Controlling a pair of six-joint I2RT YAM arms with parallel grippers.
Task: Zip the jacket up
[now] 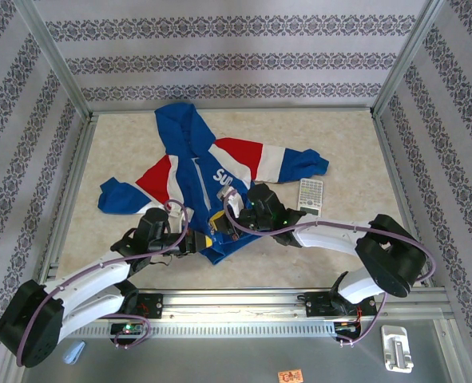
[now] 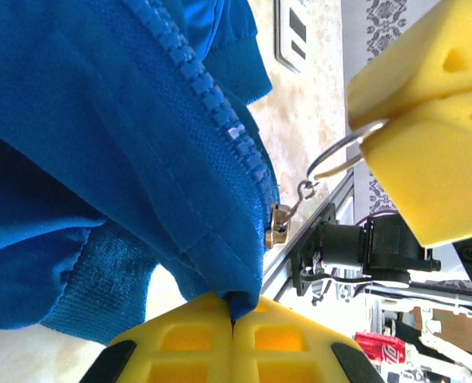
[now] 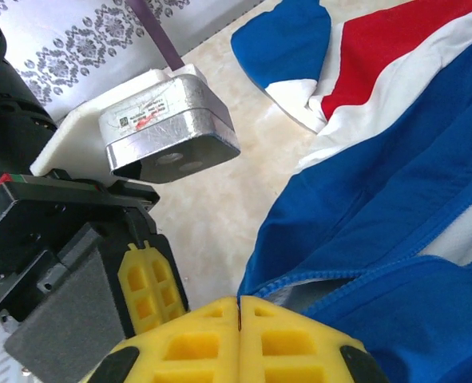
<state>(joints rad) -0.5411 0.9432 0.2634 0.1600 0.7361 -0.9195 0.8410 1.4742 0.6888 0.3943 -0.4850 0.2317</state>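
Seen from above, the jacket [image 1: 212,171] lies flat in the middle of the table [image 1: 347,144], hood away from the arms. The left gripper [image 1: 194,239] and right gripper [image 1: 229,226] meet at its bottom edge.

The left wrist view has that gripper's fingers [image 2: 188,339] pinching the blue hem [image 2: 100,279] beside the zipper slider [image 2: 277,225]. The right gripper clamps the slider's ring [image 2: 343,155].

In the right wrist view its pads [image 3: 291,343] are pressed together.
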